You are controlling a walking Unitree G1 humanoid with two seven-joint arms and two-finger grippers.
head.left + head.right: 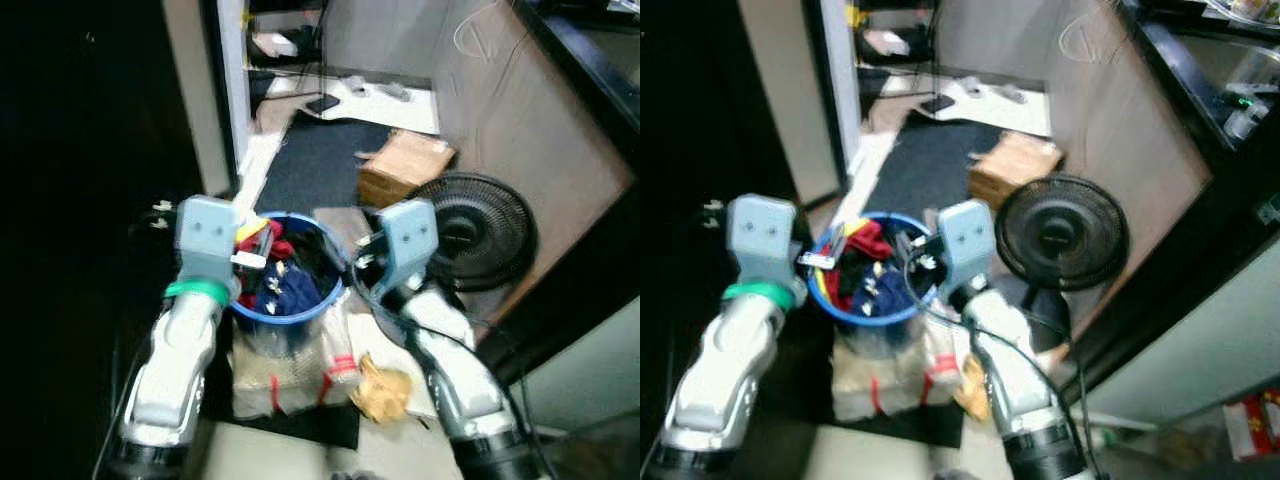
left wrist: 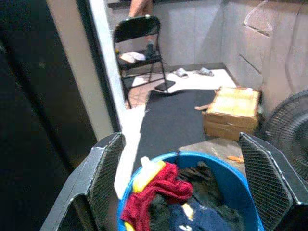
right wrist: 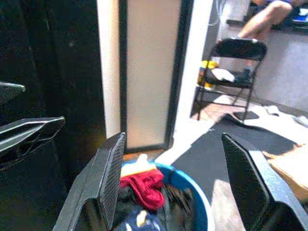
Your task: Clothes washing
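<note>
A blue laundry basket (image 1: 290,318) full of clothes stands on the floor between my two arms. A red cloth (image 2: 159,190) lies at one side of the pile, and a navy garment (image 1: 290,290) sits in the middle. My left gripper (image 2: 180,139) hovers over the basket's left rim, open, its two black fingers (image 2: 103,178) spread about as wide as the basket. My right gripper (image 3: 173,139) hangs over the right rim, also open, with the basket (image 3: 197,197) showing low between its fingers. Neither pair of fingers holds anything.
A black floor fan (image 1: 470,235) stands close to my right arm, with a cardboard box (image 1: 400,165) behind it on a dark mat (image 1: 320,160). The basket rests on a plastic-wrapped bundle (image 1: 280,385). A folding chair (image 2: 139,33) and a person's legs (image 3: 269,19) are farther back. A dark doorway lies to the left.
</note>
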